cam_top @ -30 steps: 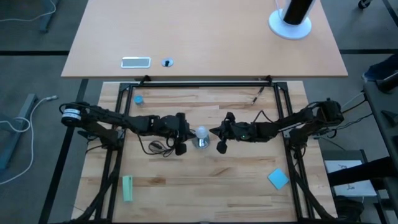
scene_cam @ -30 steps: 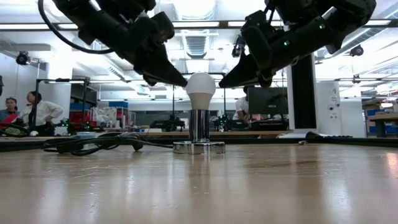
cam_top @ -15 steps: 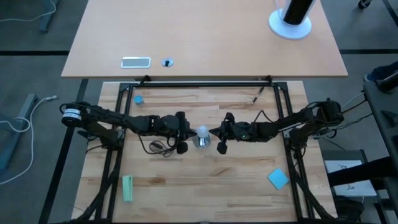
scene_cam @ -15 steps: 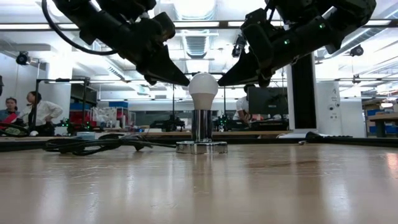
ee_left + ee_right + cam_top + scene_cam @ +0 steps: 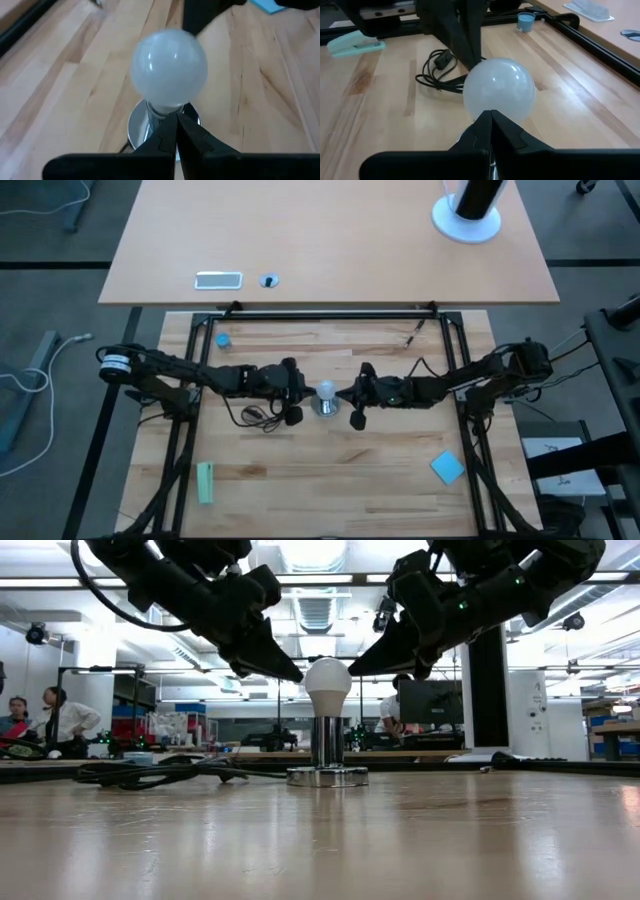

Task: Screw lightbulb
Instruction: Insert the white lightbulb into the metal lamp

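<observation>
The wooden surface (image 5: 330, 470) is carrying a shiny silver socket (image 5: 327, 752) at its middle. The lightbulb (image 5: 327, 686) is standing upright in it, round head upward. The left tool (image 5: 176, 131) and right tool (image 5: 490, 125), fingers together, are flanking the bulb.

Two dark, cabled, jointed arms

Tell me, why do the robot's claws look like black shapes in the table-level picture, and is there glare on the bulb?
Low view: bright ceiling lights behind leave the left gripper and right gripper as dark silhouettes. Left wrist view: the lightbulb shows small soft highlights, no harsh glare. Right wrist view: the same, with the near fingers blurred.
</observation>
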